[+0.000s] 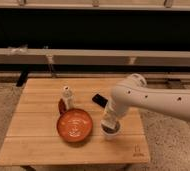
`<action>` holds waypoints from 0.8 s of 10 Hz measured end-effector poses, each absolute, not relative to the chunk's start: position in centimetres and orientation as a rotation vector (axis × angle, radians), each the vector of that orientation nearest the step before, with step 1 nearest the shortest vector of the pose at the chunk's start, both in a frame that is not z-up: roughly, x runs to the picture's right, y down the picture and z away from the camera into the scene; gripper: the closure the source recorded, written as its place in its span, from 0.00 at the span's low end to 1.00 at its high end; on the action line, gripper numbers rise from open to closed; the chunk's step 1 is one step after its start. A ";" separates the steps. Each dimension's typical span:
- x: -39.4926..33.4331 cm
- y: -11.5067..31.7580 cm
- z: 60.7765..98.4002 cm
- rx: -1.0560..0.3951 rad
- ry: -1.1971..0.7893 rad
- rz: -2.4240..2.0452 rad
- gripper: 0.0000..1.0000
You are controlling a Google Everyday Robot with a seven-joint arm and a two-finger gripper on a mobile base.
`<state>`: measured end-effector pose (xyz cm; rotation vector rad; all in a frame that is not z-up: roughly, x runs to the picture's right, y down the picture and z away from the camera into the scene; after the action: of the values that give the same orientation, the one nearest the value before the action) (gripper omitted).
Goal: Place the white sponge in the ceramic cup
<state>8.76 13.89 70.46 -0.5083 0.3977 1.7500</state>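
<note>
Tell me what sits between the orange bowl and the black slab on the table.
In the camera view, only bare wood of the table lies between the orange bowl and the black slab. The gripper hangs over the ceramic cup, right of the bowl.

My arm comes in from the right edge as a thick white link, slanting up and left to a rounded elbow. From there it bends down to the wrist. My gripper points straight down at the low end, just right of frame centre.
</note>
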 end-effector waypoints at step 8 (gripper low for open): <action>9.1 14.0 70.8 -0.471 0.436 1.756 0.20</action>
<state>9.14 13.96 70.77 -0.4712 0.4362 1.7562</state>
